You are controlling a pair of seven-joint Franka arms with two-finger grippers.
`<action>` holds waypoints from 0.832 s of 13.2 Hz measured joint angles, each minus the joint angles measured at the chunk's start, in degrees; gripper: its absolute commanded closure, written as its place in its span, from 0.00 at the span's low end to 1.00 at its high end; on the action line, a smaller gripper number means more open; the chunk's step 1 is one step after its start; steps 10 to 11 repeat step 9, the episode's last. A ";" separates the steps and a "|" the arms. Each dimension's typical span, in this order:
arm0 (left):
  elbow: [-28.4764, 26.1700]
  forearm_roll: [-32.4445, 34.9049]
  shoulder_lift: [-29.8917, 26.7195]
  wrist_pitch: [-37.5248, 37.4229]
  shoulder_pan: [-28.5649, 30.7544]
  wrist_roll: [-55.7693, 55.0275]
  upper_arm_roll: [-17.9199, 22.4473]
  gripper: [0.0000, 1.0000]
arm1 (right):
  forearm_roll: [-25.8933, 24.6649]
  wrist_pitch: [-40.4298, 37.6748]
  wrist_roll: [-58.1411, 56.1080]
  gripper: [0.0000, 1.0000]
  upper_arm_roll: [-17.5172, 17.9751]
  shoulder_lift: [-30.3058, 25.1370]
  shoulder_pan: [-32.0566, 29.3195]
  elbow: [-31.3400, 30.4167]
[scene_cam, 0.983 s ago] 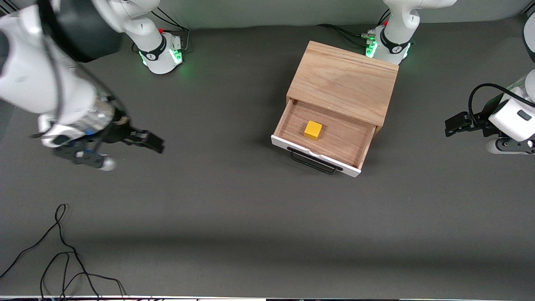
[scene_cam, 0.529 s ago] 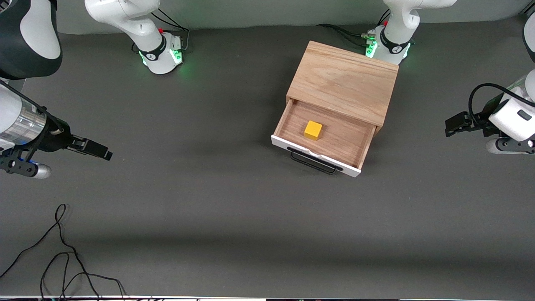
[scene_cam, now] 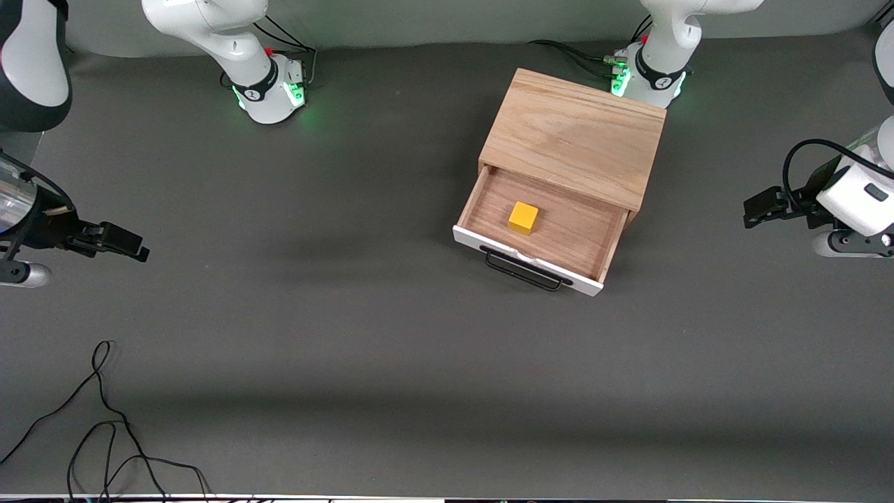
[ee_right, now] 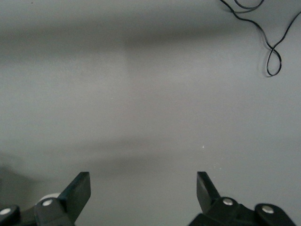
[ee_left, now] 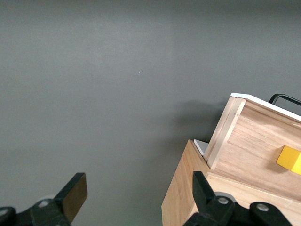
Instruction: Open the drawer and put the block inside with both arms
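retreating toward its table end, right gripper (scene_cam: 129, 246) spread empty; block (scene_cam: 523, 216) unmoved in drawer (scene_cam: 541, 230)

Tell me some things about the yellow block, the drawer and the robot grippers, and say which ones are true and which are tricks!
1. The block sits inside the open drawer. True.
2. The left gripper is holding the block. False: it is open and empty, over the table at the left arm's end, apart from the cabinet.
3. The drawer is shut. False: it is pulled out toward the front camera, its black handle free.
4. The right gripper is open and empty over bare table at the right arm's end. True.
5. A loose black cable lies on the table, nearer the front camera than the right gripper's spot. True.
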 measured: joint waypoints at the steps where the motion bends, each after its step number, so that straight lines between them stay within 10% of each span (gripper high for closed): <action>1: 0.00 0.00 0.00 0.00 0.00 0.01 0.00 0.00 | -0.01 0.16 -0.49 0.00 0.47 -0.13 -0.13 -0.18; 11: 0.03 0.00 0.00 0.00 -0.02 0.04 -0.01 0.00 | -2.03 0.13 -0.54 0.00 2.79 -0.14 0.16 -0.58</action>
